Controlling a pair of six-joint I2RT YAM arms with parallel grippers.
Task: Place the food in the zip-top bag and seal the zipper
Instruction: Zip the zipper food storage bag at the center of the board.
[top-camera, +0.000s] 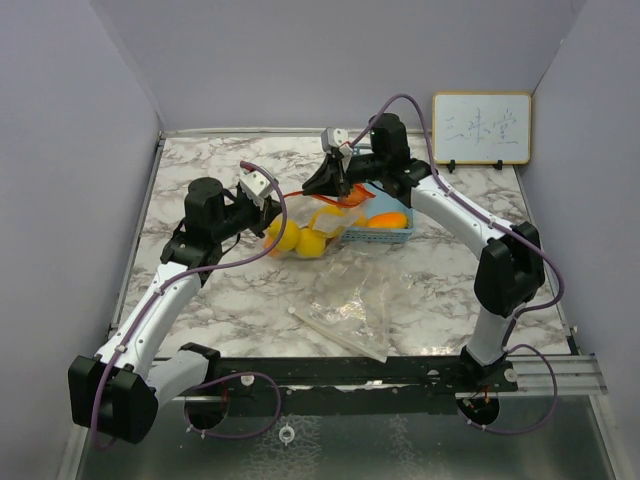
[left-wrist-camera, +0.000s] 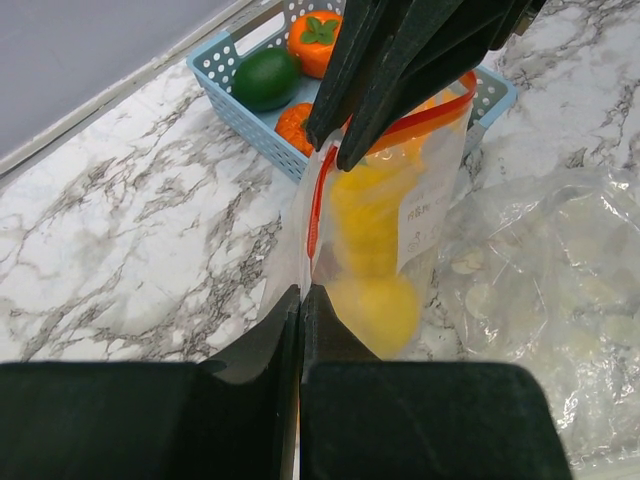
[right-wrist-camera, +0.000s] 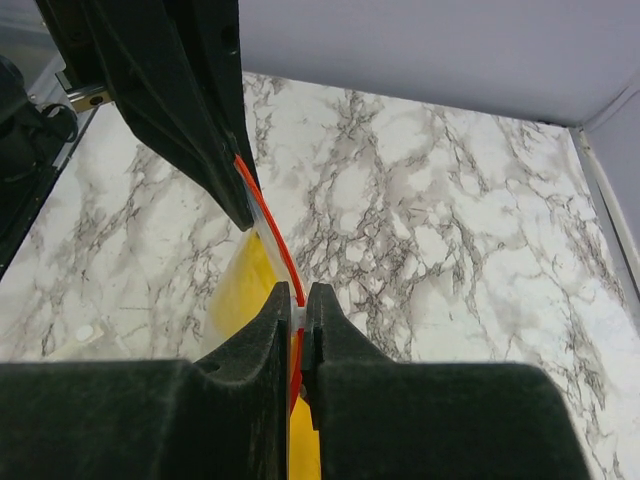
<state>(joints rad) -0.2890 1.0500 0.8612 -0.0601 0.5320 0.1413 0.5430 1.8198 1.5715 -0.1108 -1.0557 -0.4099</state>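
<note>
- The zip-top bag (left-wrist-camera: 430, 215) is thin clear film with a pale label on one face. A red zipper (left-wrist-camera: 318, 195) strip runs along its mouth.
- The bag stands on edge just left of the light blue basket (left-wrist-camera: 222, 68), up against its left wall.
- Rounded, glossy yellow food pieces (left-wrist-camera: 385, 305) sit pressed together inside the bag.
- The basket is hard plastic with a perforated wall. It holds a smooth green fruit (left-wrist-camera: 265, 80), an orange fruit (left-wrist-camera: 316, 38) with a green leaf cap, and a second orange piece (left-wrist-camera: 295, 125).
- A sheet of crumpled clear plastic (left-wrist-camera: 550, 270) lies on the marble-patterned table (left-wrist-camera: 120, 230), on the arm-base side of the basket and beside the bag.
- The film blurs the yellow pieces, so they cannot be counted.
- In the left wrist view the right arm's fingers cover the basket's far end.
- It is not clear whether the zipper is pressed closed between the two grips.
- The marks on the whiteboard (top-camera: 481, 128) behind the basket are too faint to read.
- The left gripper (left-wrist-camera: 301, 295) has its jaws pressed together on the bag's top edge, at the end farther from the basket.
- The right gripper (right-wrist-camera: 304, 292) is clamped on the red strip partway along.
- Both arms are bent at the elbow and reach inward, with the wrists facing each other across the bag.
</note>
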